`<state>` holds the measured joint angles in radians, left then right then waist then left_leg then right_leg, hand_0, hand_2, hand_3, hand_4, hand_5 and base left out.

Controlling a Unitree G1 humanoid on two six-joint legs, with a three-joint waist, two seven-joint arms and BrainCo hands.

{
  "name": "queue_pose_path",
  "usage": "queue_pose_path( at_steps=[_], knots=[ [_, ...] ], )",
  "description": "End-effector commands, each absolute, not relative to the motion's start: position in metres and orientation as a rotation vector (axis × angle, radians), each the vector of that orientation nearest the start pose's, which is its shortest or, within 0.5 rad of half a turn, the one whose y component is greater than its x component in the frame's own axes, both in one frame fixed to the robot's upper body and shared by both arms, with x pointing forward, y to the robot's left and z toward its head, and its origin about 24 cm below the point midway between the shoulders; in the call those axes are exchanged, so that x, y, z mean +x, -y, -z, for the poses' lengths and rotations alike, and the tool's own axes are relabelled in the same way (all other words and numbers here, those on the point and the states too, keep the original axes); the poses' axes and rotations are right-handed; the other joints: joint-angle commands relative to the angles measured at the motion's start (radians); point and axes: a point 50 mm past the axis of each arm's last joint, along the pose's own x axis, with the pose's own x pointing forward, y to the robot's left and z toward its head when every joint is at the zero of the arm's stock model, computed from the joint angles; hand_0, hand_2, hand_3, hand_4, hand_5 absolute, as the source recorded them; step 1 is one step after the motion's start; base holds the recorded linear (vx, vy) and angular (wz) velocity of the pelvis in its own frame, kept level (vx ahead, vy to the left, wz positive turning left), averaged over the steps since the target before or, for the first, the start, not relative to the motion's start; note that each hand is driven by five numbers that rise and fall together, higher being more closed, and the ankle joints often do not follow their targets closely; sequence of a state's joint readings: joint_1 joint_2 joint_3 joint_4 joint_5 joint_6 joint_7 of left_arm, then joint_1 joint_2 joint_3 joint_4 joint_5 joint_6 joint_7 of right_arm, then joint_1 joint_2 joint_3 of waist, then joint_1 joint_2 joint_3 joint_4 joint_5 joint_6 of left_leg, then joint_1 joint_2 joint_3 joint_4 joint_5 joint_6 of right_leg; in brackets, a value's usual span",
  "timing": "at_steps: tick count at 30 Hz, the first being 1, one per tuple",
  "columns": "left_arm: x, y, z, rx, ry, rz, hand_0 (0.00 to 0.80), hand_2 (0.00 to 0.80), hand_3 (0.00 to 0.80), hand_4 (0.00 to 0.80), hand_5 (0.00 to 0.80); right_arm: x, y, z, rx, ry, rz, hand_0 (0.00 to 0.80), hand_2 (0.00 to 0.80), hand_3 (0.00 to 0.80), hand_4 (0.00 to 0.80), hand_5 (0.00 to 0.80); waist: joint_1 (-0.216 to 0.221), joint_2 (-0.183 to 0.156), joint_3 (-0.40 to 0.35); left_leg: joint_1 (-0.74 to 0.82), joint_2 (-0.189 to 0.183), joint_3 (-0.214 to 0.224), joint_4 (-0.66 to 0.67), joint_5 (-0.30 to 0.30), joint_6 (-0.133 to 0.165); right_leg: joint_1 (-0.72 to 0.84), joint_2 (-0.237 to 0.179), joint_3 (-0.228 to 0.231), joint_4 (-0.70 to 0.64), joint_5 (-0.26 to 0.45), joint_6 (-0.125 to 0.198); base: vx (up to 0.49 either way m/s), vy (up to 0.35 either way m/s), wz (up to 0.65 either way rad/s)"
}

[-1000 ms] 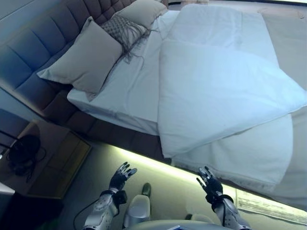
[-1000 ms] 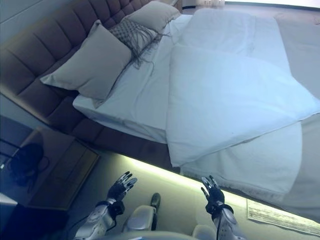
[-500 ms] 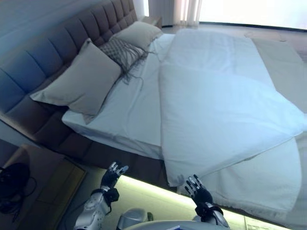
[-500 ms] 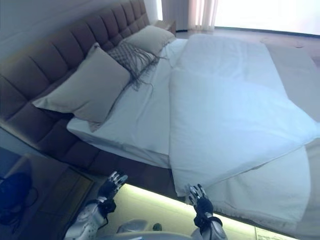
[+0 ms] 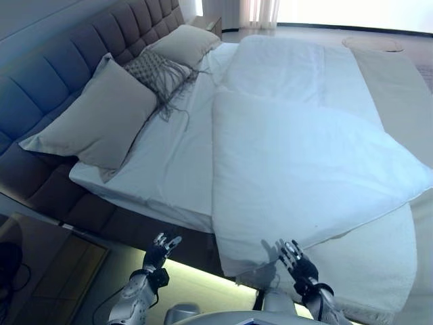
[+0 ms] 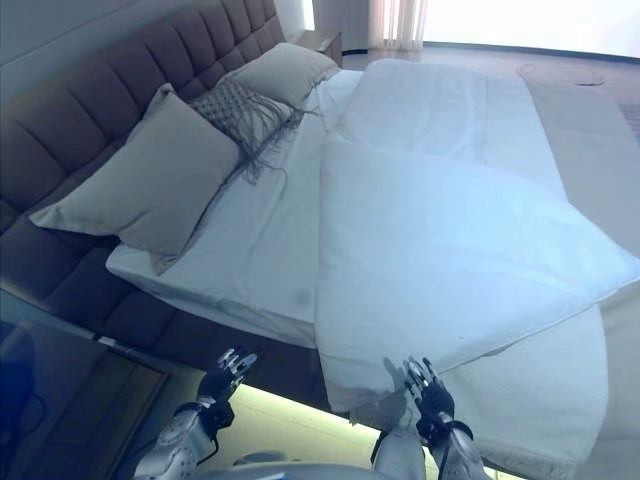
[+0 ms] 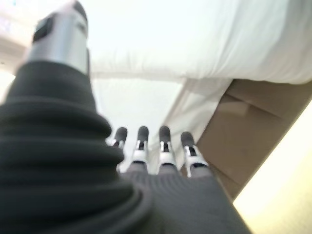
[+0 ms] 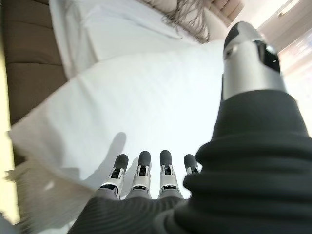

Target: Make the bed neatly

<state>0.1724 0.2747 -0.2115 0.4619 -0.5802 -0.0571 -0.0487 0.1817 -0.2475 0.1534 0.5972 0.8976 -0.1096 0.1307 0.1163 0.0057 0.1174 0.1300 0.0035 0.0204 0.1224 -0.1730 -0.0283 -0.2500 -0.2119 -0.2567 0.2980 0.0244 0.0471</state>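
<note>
The bed (image 5: 142, 223) stands before a tufted headboard (image 5: 61, 81), its brown base lit by a yellow strip along the floor. A white sheet (image 5: 169, 156) covers the mattress. A white duvet (image 5: 304, 169) lies on it folded back at a slant, one corner pointing off the bed's right side and its near corner hanging over the near edge; a second white layer (image 5: 365, 264) shows under it toward the foot. Nothing here is a container.

Against the headboard lean a large beige pillow (image 5: 95, 118) and another beige pillow (image 5: 183, 44) farther along, with a fringed grey cushion (image 5: 152, 68) between them.

The left hand (image 5: 161, 245) is raised in front of the bed base, fingers (image 7: 165, 146) straight and apart, holding nothing and clear of the bedding. The right hand (image 5: 295, 257) is up at the duvet's near corner, fingers (image 8: 141, 170) straight and spread, pointing at the cloth with its shadow falling on it; whether the tips touch cannot be told. A dark nightstand (image 5: 47, 264) stands at the near left.
</note>
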Motion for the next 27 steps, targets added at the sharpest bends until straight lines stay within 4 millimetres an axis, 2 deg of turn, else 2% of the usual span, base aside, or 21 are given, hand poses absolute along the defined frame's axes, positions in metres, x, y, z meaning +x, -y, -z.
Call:
queue_pose_path(
  at_steps=[1,5,8,10,13,14,15,17,18,21,24,27],
  knots=[
    [0.181,-0.213,0.064,-0.22,-0.456,-0.049,0.0,0.0,0.0,0.0,0.0,0.147,0.188,0.106,0.674,-0.571,0.188,0.0,0.0,0.0,0.0,0.0,0.006,-0.059,-0.037,-0.046,-0.144,0.0,0.135,0.052,0.089,0.083,-0.006,0.022,-0.231,0.207,0.122,0.234,-0.274,0.12],
    [0.188,-0.208,0.061,-0.248,-0.427,-0.009,0.0,0.0,0.0,0.0,0.0,0.151,0.19,0.104,0.685,-0.548,0.203,0.0,0.0,0.0,0.0,0.0,-0.007,-0.056,-0.039,-0.074,-0.118,0.002,0.238,0.123,0.05,0.106,0.032,0.019,-0.197,0.138,0.086,0.167,-0.229,0.22],
    [0.195,-0.194,0.06,-0.286,-0.412,0.03,0.0,0.0,0.0,0.0,0.0,0.149,0.203,0.107,0.655,-0.562,0.238,0.0,0.0,0.0,0.0,0.0,-0.007,-0.057,-0.03,-0.139,-0.112,0.016,0.396,0.223,0.007,0.152,0.05,-0.01,-0.187,0.09,0.045,0.097,-0.155,0.36],
    [0.194,-0.185,0.06,-0.298,-0.414,0.06,0.0,0.0,0.0,0.0,0.0,0.149,0.212,0.106,0.647,-0.55,0.256,0.0,0.0,0.0,0.0,0.0,0.003,-0.055,-0.022,-0.208,-0.077,0.008,0.409,0.292,-0.019,0.195,0.067,-0.02,-0.213,0.075,0.027,0.044,-0.072,0.76],
    [0.192,-0.183,0.063,-0.302,-0.425,0.042,0.0,0.0,0.0,0.0,0.0,0.156,0.211,0.104,0.637,-0.553,0.249,0.0,0.0,0.0,0.0,0.0,0.028,-0.052,-0.011,-0.254,-0.022,-0.001,0.297,0.337,-0.03,0.244,0.101,-0.02,-0.251,0.055,0.022,0.079,-0.01,0.26],
    [0.192,-0.183,0.064,-0.304,-0.429,0.034,0.0,0.0,0.0,0.0,0.0,0.157,0.211,0.104,0.635,-0.555,0.249,0.0,0.0,0.0,0.0,0.0,0.03,-0.052,-0.01,-0.253,-0.019,-0.001,0.286,0.338,-0.031,0.248,0.103,-0.019,-0.253,0.054,0.022,0.118,0.062,-0.29],
    [0.191,-0.185,0.066,-0.307,-0.442,0.017,0.0,0.0,0.0,0.0,0.0,0.16,0.21,0.104,0.632,-0.562,0.255,0.0,0.0,0.0,0.0,0.0,0.041,-0.04,-0.011,-0.266,0.019,-0.015,0.19,0.38,-0.047,0.261,0.121,-0.021,-0.27,0.048,0.02,0.124,0.091,0.08],
    [0.19,-0.187,0.07,-0.312,-0.463,-0.003,0.0,0.0,0.0,0.0,0.0,0.166,0.209,0.101,0.627,-0.563,0.258,0.0,0.0,0.0,0.0,0.0,0.06,-0.029,-0.008,-0.294,0.064,-0.034,0.081,0.437,-0.072,0.283,0.132,-0.019,-0.288,0.036,0.018,0.186,0.164,0.69],
    [0.188,-0.188,0.072,-0.31,-0.482,-0.015,0.0,0.0,0.0,0.0,0.0,0.17,0.208,0.099,0.624,-0.56,0.258,0.0,0.0,0.0,0.0,0.0,0.077,-0.014,-0.006,-0.324,0.107,-0.053,0.005,0.492,-0.097,0.299,0.138,-0.021,-0.291,0.018,0.014,0.227,0.211,0.44],
    [0.178,-0.191,0.082,-0.294,-0.535,-0.042,0.0,0.0,0.0,0.0,0.0,0.17,0.206,0.097,0.618,-0.566,0.256,0.0,0.0,0.0,0.0,0.0,0.098,0.011,-0.009,-0.348,0.166,-0.069,-0.08,0.558,-0.137,0.326,0.128,-0.032,-0.269,-0.023,0.006,0.276,0.225,0.03],
    [0.168,-0.197,0.087,-0.278,-0.564,-0.049,0.0,0.0,0.0,0.0,0.0,0.167,0.205,0.097,0.622,-0.572,0.249,0.0,0.0,0.0,0.0,0.0,0.098,0.028,-0.013,-0.337,0.166,-0.059,-0.059,0.535,-0.14,0.338,0.099,-0.039,-0.221,-0.062,0.005,0.294,0.22,-0.06],
    [0.163,-0.206,0.085,-0.28,-0.558,-0.049,0.0,0.0,0.0,0.0,0.0,0.161,0.202,0.1,0.619,-0.589,0.244,0.0,0.0,0.0,0.0,0.0,0.087,0.035,-0.014,-0.313,0.108,-0.042,0.029,0.405,-0.107,0.329,0.043,-0.024,-0.16,-0.082,0.017,0.302,0.241,-0.27]
  ],
)
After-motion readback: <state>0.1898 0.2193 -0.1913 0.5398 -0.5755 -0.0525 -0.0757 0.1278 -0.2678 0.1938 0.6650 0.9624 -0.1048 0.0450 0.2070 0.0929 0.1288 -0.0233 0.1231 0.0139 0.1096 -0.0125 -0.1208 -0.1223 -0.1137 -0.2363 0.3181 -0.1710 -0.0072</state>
